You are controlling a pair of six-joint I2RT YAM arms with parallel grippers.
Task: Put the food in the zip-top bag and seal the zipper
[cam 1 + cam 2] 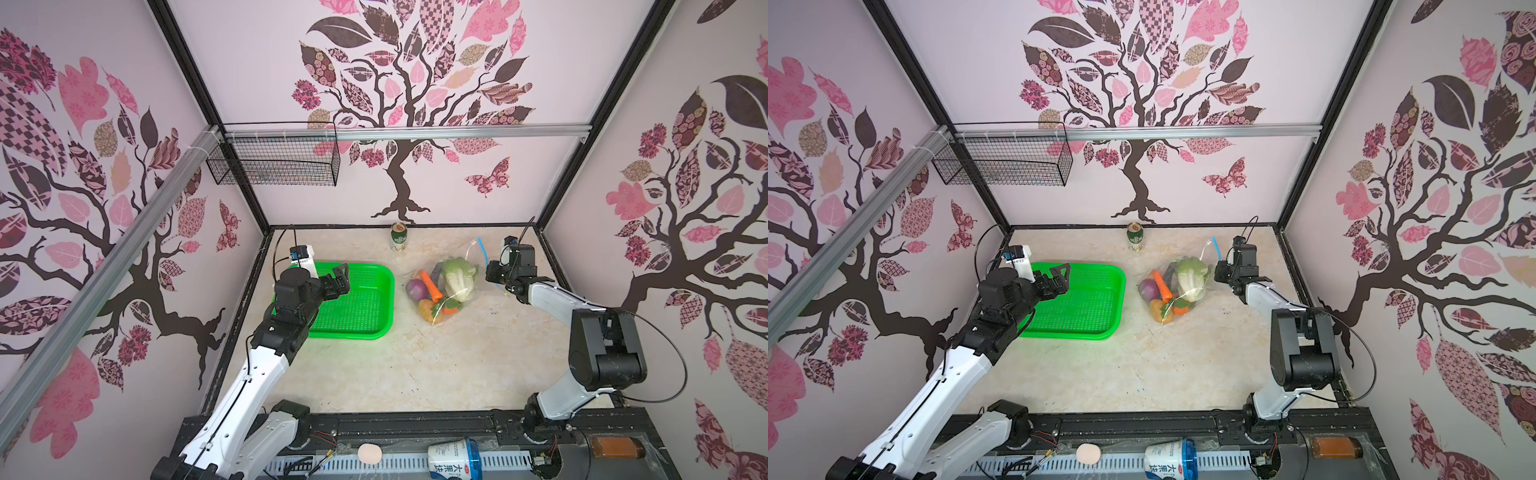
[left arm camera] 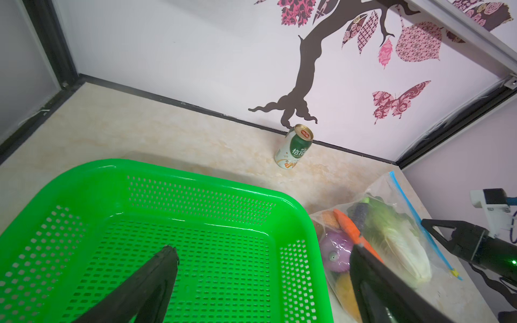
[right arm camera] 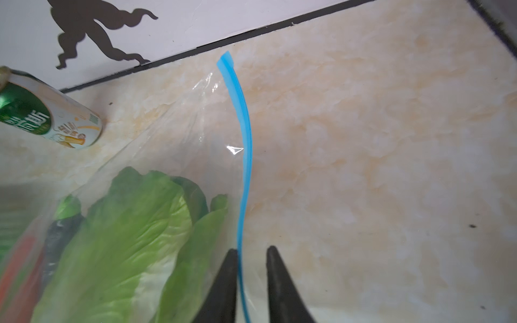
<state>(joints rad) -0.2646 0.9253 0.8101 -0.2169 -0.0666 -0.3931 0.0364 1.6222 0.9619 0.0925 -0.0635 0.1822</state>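
Right wrist, zipper (image 3: pixel 247 139) between right gripper (image 3: pixel 251 249) jaws, parted

Bag (image 3: pixel 195 125): thin clear plastic film, glossy, creased, with small glints. Zipper (image 3: pixel 246 139): smooth light-blue plastic strip, half-matt. Cabbage (image 3: pixel 126 223): veined, waxy-looking leaves, soft sheen. Onion (image 2: pixel 335 251): smooth, shiny purple skin. Basket (image 2: pixel 195 179): bright green moulded plastic, glossy, perforated. Can (image 2: pixel 296 148): printed metal, satin sides, shiny gold lid. Table (image 1: pixel 415 365): pale marble-look top, smooth, dull sheen. Rack (image 1: pixel 278 162): thin black metal mesh. Rail (image 1: pixel 415 132): brushed silvery metal. Left gripper (image 2: pixel 263 249) fingers (image 2: pixel 156 279): matt black, faintly grainy.
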